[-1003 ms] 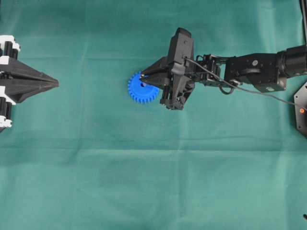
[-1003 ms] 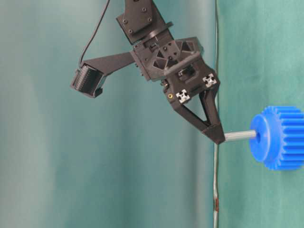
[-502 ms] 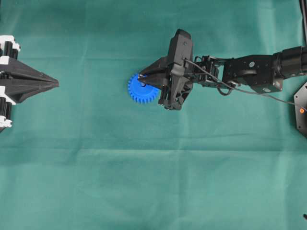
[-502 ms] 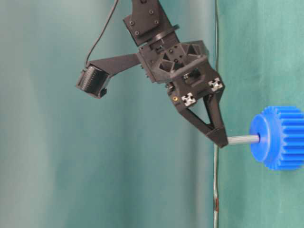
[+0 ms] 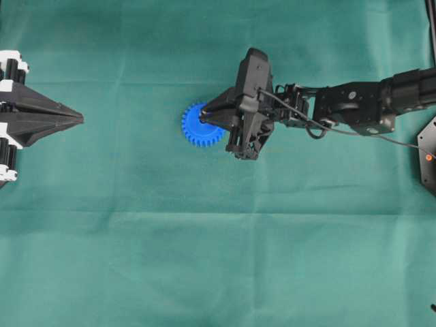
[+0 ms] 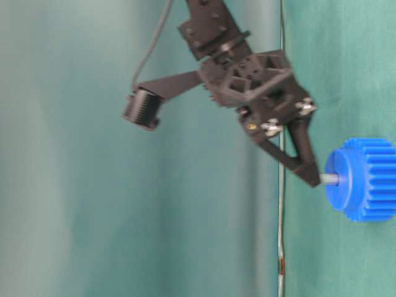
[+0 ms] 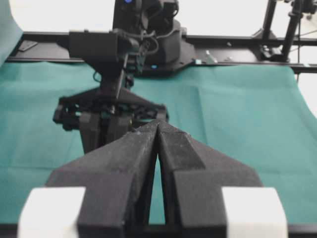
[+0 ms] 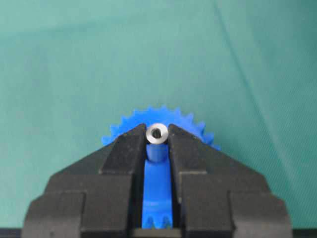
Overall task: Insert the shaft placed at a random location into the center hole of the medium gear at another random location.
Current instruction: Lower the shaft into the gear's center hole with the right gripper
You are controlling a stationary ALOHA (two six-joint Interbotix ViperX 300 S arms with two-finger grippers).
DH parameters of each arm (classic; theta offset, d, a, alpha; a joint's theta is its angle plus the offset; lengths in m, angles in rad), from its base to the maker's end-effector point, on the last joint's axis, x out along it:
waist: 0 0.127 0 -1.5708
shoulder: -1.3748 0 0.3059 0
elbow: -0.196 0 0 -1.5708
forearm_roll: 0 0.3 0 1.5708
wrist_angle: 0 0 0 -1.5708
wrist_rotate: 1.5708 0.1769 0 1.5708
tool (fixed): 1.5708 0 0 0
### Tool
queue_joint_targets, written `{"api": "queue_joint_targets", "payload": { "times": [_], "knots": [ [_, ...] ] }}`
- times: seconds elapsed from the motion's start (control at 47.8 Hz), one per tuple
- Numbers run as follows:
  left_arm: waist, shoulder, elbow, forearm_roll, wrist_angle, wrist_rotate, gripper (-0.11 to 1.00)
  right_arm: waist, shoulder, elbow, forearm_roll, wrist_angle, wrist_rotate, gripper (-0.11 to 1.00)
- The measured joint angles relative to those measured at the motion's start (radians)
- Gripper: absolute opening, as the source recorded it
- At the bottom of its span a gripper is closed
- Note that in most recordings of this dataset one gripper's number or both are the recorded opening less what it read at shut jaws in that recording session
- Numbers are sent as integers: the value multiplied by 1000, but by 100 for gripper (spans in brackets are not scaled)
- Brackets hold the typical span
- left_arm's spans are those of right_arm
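The medium gear (image 5: 197,127) is bright blue and lies flat on the green cloth; it also shows in the table-level view (image 6: 365,179) and the right wrist view (image 8: 158,171). My right gripper (image 5: 204,112) is shut on the shaft (image 8: 157,134), a silvery pin held upright at the fingertips (image 6: 315,180). The shaft (image 6: 330,179) sits mostly down in the center hole, which it hides; only a short stub shows between my fingertips and the gear's hub. My left gripper (image 5: 80,119) is shut and empty at the far left (image 7: 157,124).
The green cloth (image 5: 218,259) covers the table. The right arm (image 5: 354,105) reaches in from the right edge. A black mount (image 5: 429,157) sits at the right edge.
My right gripper has moved toward the gear, pushing the shaft deeper into the center hole; the exposed length of shaft has shrunk to a stub. The left arm has not moved.
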Motion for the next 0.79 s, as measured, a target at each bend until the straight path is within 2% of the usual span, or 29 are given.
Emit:
{"api": "queue_joint_targets", "payload": {
  "times": [0.648,0.69,0.794],
  "knots": [
    [0,2,3,-2,3,0,0,5,29,-5,2,-9,0,14],
    [0,2,5,0,5,0,0,5,29,-5,2,-9,0,18],
    [0,2,3,0,6,0,0,9,29,-5,2,-9,0,48]
  ]
}}
